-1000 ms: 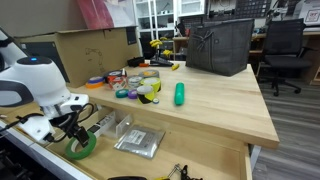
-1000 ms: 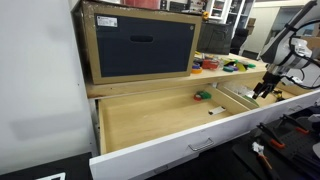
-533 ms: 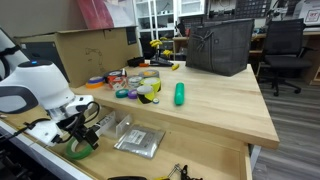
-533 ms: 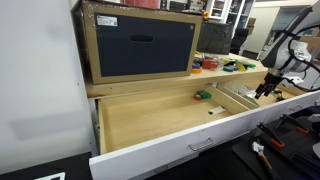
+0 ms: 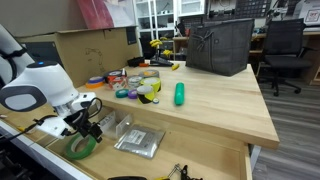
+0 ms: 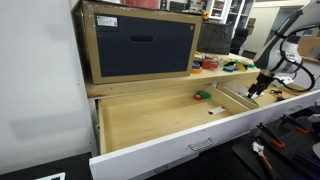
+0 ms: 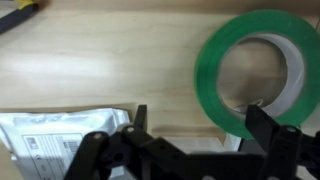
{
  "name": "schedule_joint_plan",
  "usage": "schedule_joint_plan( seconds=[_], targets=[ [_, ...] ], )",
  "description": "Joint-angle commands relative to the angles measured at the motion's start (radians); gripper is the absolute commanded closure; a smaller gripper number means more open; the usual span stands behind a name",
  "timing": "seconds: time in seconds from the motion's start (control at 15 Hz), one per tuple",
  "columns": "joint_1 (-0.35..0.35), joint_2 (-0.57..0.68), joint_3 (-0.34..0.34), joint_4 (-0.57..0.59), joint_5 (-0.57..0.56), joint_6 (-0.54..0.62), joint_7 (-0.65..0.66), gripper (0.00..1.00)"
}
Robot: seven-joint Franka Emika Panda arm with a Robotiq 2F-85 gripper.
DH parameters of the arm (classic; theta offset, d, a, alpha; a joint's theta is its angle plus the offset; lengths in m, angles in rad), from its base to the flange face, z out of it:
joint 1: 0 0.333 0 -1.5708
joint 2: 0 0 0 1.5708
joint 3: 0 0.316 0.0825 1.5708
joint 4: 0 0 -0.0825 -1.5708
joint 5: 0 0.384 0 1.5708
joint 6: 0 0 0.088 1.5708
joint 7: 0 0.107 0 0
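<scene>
Drawer point(image 6: 150, 122): pulled out under the tabletop point(image 5: 215, 105); full length shows in an exterior view only.
End effector point(image 5: 86, 127): released, jaws wide, above the drawer's middle.
Packet point(image 7: 55, 140): flat, near the tape.
Tape point(image 7: 210, 70): green, flat in the drawer; the wrist view and an exterior view show it by one finger.

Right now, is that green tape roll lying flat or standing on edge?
Lying flat: in the downward-looking wrist view, the green tape roll shows as a full ring with its hole facing up.

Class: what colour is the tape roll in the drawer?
Green tape roll, clearest in the wrist view.
</scene>
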Motion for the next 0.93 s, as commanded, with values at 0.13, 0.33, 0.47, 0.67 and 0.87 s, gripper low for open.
schedule_joint_plan(
  seconds=[0.13,0.33,0.47,0.67,0.87],
  targets=[
    [-0.018,0.010,0.036,0.007,-0.001,-0.017,-0.015,0.00],
    [-0.042,-0.024,0.027,-0.029,-0.029,-0.049,-0.067,0.00],
    [-0.050,-0.012,0.010,-0.028,-0.043,-0.039,-0.082,0.00],
    [-0.057,0.020,-0.012,-0.016,-0.054,-0.010,-0.091,0.00],
    [-0.063,0.052,0.001,-0.007,-0.045,0.024,-0.080,0.00]
  ],
)
